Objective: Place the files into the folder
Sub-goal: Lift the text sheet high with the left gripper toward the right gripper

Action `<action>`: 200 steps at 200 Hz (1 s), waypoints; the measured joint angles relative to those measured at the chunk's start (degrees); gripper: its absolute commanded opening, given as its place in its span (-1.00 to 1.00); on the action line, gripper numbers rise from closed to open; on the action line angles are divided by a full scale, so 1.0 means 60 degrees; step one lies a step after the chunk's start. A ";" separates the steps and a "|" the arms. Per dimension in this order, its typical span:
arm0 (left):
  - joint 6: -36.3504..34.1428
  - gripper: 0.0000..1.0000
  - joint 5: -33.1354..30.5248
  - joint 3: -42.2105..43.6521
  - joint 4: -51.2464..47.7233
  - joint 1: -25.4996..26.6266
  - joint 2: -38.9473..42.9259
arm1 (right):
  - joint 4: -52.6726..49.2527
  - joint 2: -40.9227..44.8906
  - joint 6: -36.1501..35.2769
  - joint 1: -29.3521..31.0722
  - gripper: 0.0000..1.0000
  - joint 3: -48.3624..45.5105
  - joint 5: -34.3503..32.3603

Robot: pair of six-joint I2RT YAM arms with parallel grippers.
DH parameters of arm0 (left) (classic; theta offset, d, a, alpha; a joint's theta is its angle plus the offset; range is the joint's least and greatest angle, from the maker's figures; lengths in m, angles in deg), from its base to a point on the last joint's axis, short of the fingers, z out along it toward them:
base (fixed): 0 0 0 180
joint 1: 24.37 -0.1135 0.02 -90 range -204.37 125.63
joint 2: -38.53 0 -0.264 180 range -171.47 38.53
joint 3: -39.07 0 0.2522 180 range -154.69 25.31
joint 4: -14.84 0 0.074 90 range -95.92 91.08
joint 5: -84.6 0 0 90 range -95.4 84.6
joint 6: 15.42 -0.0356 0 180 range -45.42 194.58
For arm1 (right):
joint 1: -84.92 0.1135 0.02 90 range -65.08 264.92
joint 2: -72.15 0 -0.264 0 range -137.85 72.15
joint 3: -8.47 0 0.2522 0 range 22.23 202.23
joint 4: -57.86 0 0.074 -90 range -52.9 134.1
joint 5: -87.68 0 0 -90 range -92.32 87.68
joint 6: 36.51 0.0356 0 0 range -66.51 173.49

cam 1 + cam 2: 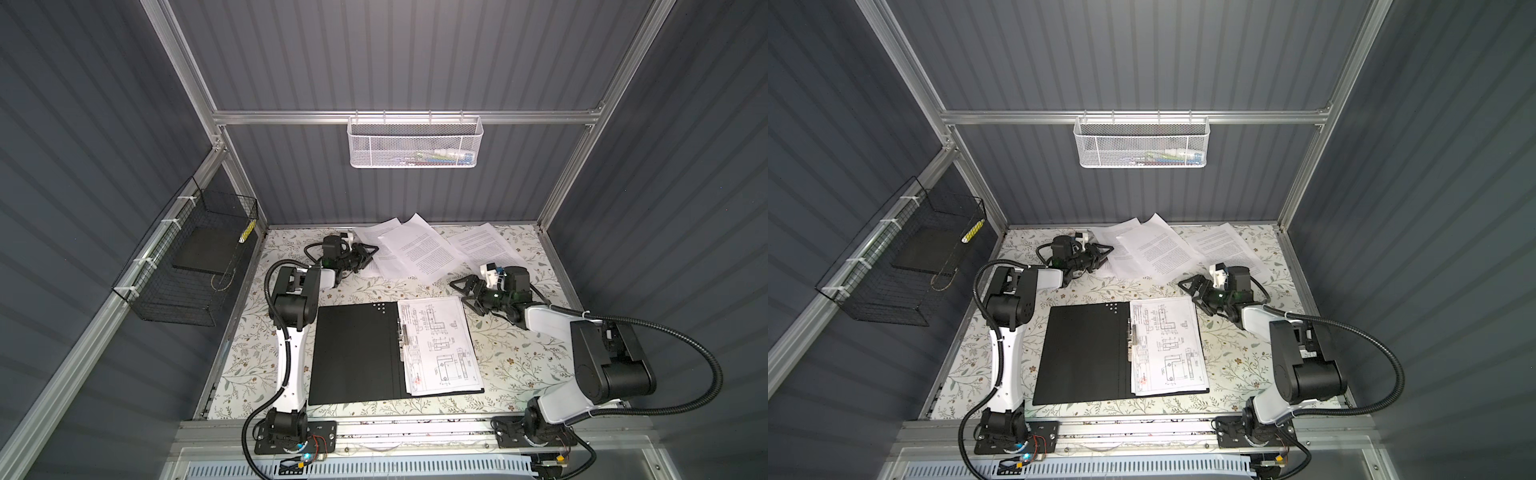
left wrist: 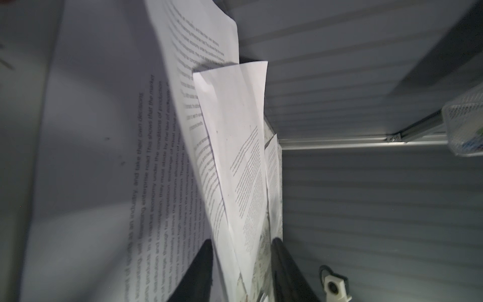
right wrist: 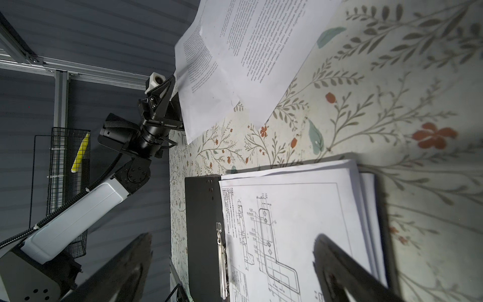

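Straddling loose files' (image 1: 415, 253) left edge, far back: left gripper (image 1: 369, 257) jaws narrow, maybe pinching, cannot tell | right gripper (image 1: 459, 293) jaws spread at folder's (image 1: 353, 353) far-right corner | folder open on worktop (image 1: 519, 353), drawing sheet (image 1: 440, 345) inside

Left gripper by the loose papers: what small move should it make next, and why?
Probably close fully on the sheet. In the left wrist view the left gripper has one finger on each side of that sheet's edge, with a gap showing, so it isn't pinched yet. Lifting first would likely leave it behind; the folder lies open nearby.
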 measured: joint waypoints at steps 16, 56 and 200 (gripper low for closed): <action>0.0011 -0.80 -0.0168 -0.0157 -0.0226 0.0000 -0.0131 | -0.0080 0.0401 -0.0186 0.0000 0.98 -0.0215 -0.0229; -0.0277 -1.00 -0.0499 -0.0379 -0.1330 -0.0025 -0.0270 | -0.0448 0.1803 -0.0783 -0.0288 0.98 -0.0335 -0.0794; -0.6783 -1.00 -0.3523 -0.1985 -0.9825 0.0980 0.5788 | 0.0718 0.2769 -0.1235 -0.0499 0.98 -0.0459 -0.0382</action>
